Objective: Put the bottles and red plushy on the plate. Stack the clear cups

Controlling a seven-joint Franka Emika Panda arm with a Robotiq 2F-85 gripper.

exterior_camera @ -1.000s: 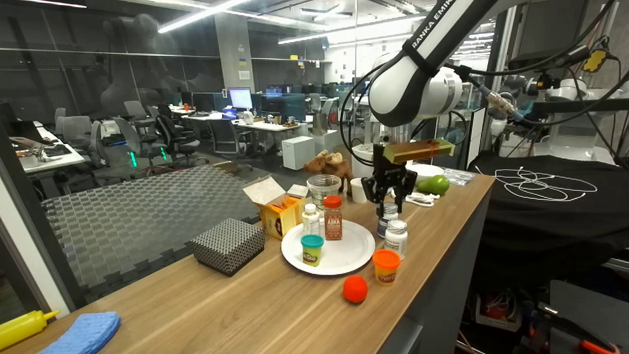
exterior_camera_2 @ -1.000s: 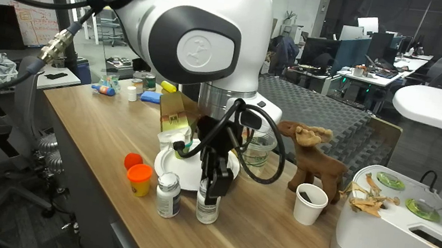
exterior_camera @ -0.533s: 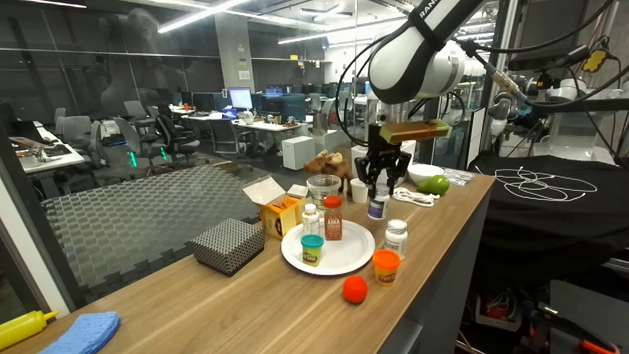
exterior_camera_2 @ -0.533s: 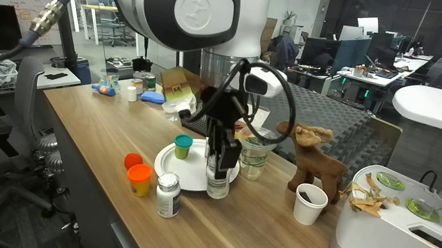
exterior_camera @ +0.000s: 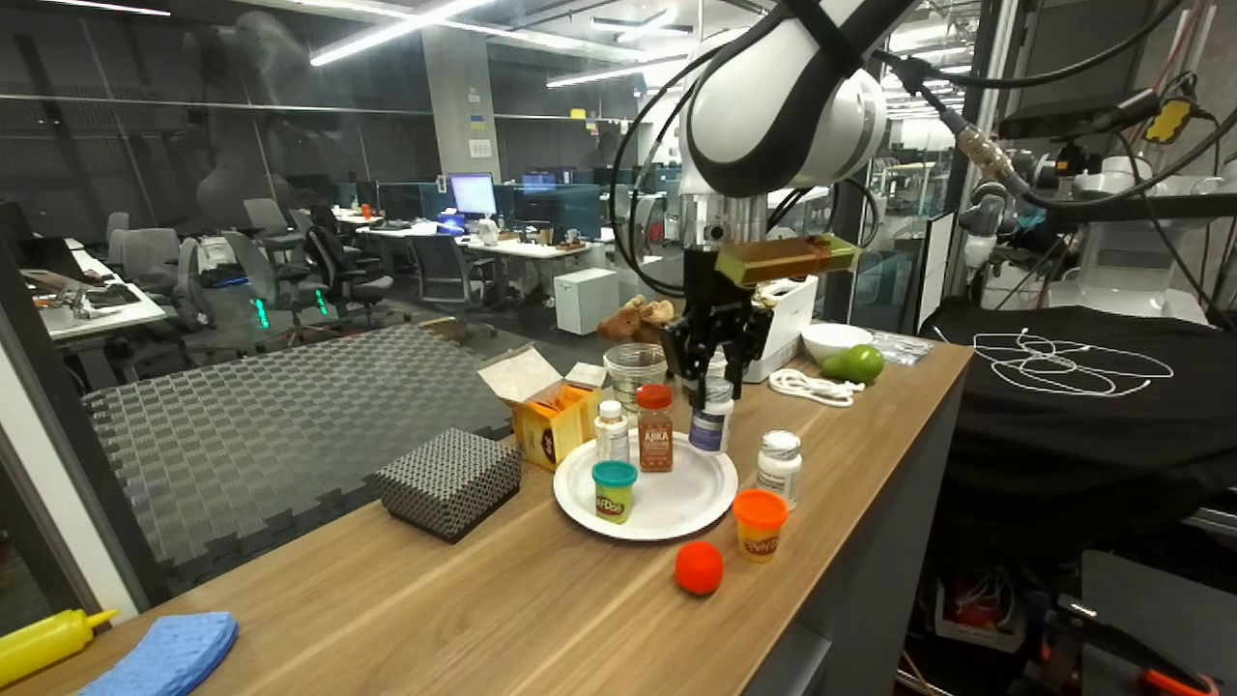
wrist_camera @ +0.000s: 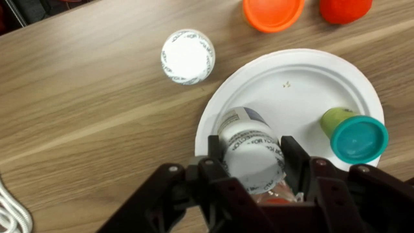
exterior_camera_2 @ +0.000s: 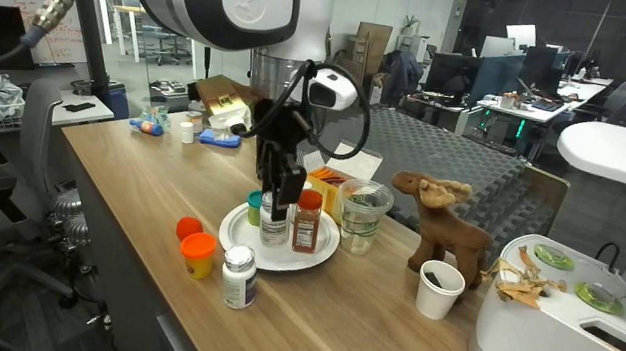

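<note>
Wood-grained counter [exterior_camera: 464, 609]; office chairs [exterior_camera: 152, 254] beyond

White arm [exterior_camera_2: 251, 1], black hand [wrist_camera: 250, 142]

Wrist view chops off the red plushy [wrist_camera: 345, 9] and orange lid [wrist_camera: 273, 13] up top, and the red-capped bottle [wrist_camera: 278, 193] is mostly buried behind the white bottle [wrist_camera: 254, 165] and jaws.

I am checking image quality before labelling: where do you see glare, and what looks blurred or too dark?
Wrist view: white bottle top beside the plate washed out at its centre; gripper very dark, looking soft toward the bottom edge. In an exterior view: ceiling light blown out to white.
</note>
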